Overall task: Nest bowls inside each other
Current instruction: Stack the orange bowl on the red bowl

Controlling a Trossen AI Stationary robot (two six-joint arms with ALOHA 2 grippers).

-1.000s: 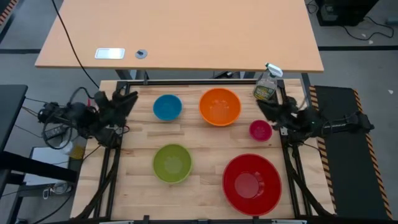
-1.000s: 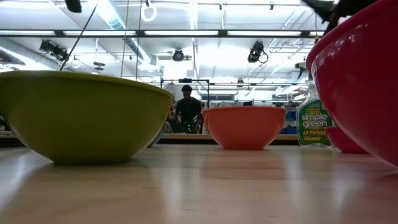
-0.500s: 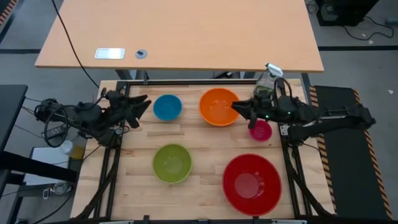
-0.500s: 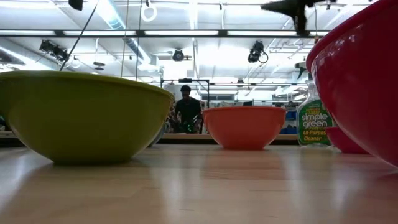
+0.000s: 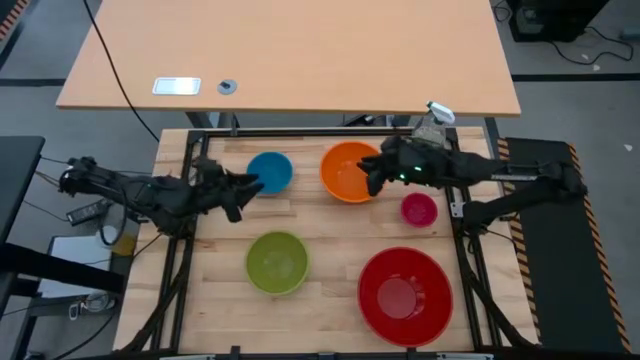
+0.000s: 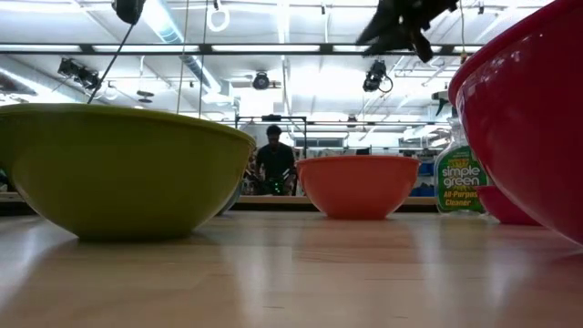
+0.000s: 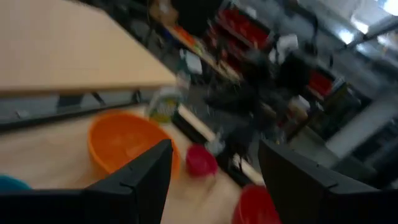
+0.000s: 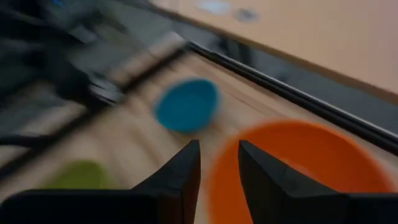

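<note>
1. Five bowls sit apart on the wooden tabletop (image 5: pixel 320 300), none nested in another.
2. The blue bowl (image 5: pixel 269 172) and the orange bowl (image 5: pixel 350 172) stand side by side along the far edge; the small magenta-pink bowl (image 5: pixel 419 209) lies just beside the orange one, toward the right.
3. The lime green bowl (image 5: pixel 277 262) and the large red bowl (image 5: pixel 404 295) sit on the near half, green on the left, red on the right.
4. The left gripper (image 5: pixel 245 186) reaches in from the left and hangs just beside the blue bowl's left rim. In its wrist view the two dark fingers (image 7: pixel 143 180) stand wide apart with nothing between them.
5. The right gripper (image 5: pixel 368 176) hangs over the orange bowl's right rim. Its fingers (image 8: pixel 180 171) show a narrow gap in the wrist view, holding nothing.
6. A clear spray bottle (image 5: pixel 430 135) with a green label stands at the far right corner, behind the right arm.
7. In the low view, a person (image 6: pixel 274 159) stands in the room beyond the tabletop.
</note>
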